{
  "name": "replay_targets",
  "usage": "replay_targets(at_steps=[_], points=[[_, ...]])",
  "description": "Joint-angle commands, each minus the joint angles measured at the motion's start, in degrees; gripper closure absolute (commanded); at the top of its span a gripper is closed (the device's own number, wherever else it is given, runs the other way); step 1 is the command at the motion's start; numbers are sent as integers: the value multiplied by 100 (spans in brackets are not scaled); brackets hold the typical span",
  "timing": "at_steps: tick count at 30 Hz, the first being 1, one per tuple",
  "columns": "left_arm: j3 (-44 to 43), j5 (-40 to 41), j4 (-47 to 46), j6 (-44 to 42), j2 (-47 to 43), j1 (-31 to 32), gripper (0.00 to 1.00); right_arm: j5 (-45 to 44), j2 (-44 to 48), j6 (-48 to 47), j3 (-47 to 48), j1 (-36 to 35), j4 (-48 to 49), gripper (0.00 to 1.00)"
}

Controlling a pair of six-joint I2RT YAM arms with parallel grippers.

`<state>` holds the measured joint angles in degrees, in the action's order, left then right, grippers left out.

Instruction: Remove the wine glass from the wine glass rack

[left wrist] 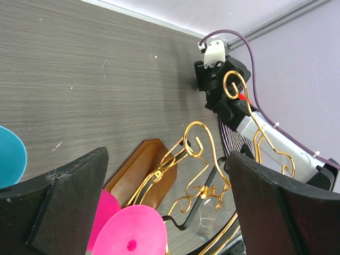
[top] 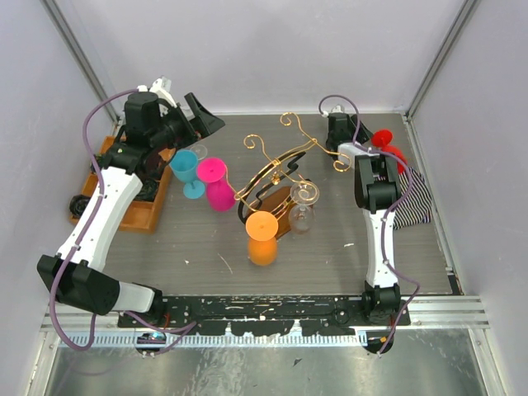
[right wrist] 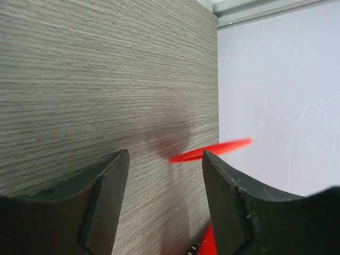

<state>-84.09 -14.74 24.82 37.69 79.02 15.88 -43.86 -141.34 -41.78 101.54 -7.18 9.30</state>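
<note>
Grey table, far right corner: my right gripper (right wrist: 164, 159) stands apart at the red glass (right wrist: 212, 151); left gripper (left wrist: 167, 154) gapes empty; I'd withdraw straight and slowly, sparing its stem.

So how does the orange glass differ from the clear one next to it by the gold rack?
The orange glass is opaque and bright; the clear glass is see-through and easy to miss. In the top view, the orange glass is in front of the rack, nearer us; the clear glass is further right and a little further back. Both are stemmed glasses close to the rack's wooden base.
</note>
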Motion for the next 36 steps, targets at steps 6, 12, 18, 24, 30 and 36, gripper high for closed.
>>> replay_targets(at_steps=[6, 12, 18, 24, 30, 36], points=[[-96, -186, 72, -19, -90, -48, 0, 699, 40, 1815, 202, 85, -2002, 39], [-65, -170, 48, 2, -90, -56, 0, 1040, 717, 2596, 72, 231, -2545, 37], [-22, -70, 82, -25, -189, -79, 0, 1704, 1516, 3291, 177, 666, -3079, 33], [7, -52, 32, 31, -229, -95, 0, 2997, 2363, 4092, 228, 1124, -3262, 31], [17, -83, -17, 90, -312, -94, 0, 3777, 2970, 4830, 381, 1414, -3286, 33], [27, -22, 30, 28, -481, -112, 0, 4451, 4151, 6934, -969, 1745, -3773, 38]])
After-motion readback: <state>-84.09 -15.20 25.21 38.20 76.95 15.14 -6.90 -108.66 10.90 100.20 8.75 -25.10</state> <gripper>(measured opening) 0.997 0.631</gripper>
